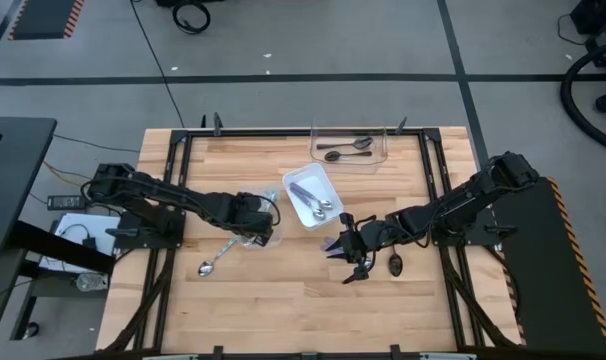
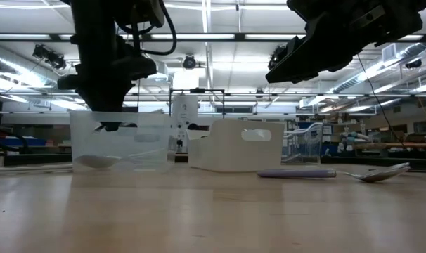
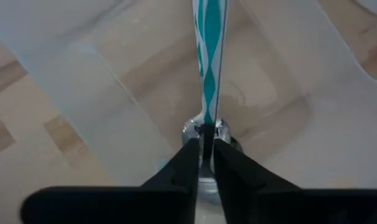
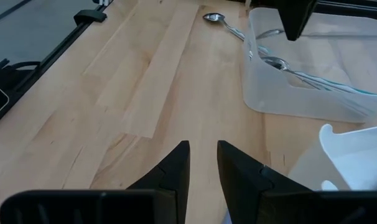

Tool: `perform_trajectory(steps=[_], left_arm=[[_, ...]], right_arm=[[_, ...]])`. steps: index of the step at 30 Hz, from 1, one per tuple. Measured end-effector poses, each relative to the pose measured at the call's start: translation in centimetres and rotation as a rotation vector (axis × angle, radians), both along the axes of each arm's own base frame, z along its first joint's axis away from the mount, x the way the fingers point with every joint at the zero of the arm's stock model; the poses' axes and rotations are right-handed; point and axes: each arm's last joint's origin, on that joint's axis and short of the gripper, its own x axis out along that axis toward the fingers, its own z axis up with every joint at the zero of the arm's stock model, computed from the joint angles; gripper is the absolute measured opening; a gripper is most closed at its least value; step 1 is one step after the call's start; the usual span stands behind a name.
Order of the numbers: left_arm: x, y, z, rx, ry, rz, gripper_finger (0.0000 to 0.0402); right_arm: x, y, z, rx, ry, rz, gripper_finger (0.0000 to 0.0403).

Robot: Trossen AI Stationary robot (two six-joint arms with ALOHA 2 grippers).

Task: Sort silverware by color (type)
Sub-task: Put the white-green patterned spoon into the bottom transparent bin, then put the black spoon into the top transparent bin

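Left gripper — over a clear container left of the table's middle, fingers clamped on a spoon with a teal-and-white handle at the neck just above the bowl; the handle points away from the wrist over the container's floor.

Right gripper — above a purple-handled spoon on the wood right of centre, fingers slightly parted with nothing between them.

Table — light wood planks in a dark frame.

White bin — at the middle of the table, holding purple-handled spoons with shiny heads.

Clear tray — at the far edge, holding two dark spoons.

Loose spoon — on the wood near the left gripper's container, metal head toward the near edge.

Dark spoon — on the wood just beside the right arm, behind its gripper.

Left gripper's clear container, seen from the right wrist — holds at least two spoons with light-blue handles; another spoon lies on the wood just outside it.
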Motion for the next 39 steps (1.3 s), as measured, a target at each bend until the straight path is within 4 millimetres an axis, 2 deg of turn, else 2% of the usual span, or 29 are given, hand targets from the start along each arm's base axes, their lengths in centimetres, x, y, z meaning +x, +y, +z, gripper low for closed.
perform_trajectory(steps=[8, 12, 17, 24, 31, 36, 39], left_arm=[[-0.1, -0.1, 0.0, -0.011, 0.009, -0.018, 0.0160], [-0.1, 0.0, 0.2, 0.001, 0.007, -0.053, 0.0190], [0.1, -0.6, 2.1, 0.116, -0.061, -0.142, 0.0192], [1.5, -3.6, 3.4, 0.284, -0.224, -0.388, 0.0188], [1.9, -4.7, 3.7, 0.282, -0.312, -0.403, 0.0188], [1.8, -5.3, 3.8, 0.277, -0.328, -0.420, 0.0188], [1.8, -5.3, 3.8, 0.277, -0.329, -0.420, 0.0188]], right_arm=[[0.0, 0.1, 0.0, 0.000, 0.000, 0.003, 0.0091], [-0.1, 0.1, -0.1, -0.002, 0.007, 0.004, 0.0091], [-0.3, 0.0, -0.5, -0.007, 0.057, -0.004, 0.0091], [-1.2, -0.5, -1.7, 0.054, 0.224, -0.140, 0.0091], [-2.3, -0.4, -2.6, 0.011, 0.335, -0.233, 0.0096], [-3.2, -0.6, -3.1, -0.065, 0.397, -0.313, 0.0120], [-3.1, -0.6, -3.1, -0.046, 0.390, -0.328, 0.0141]])
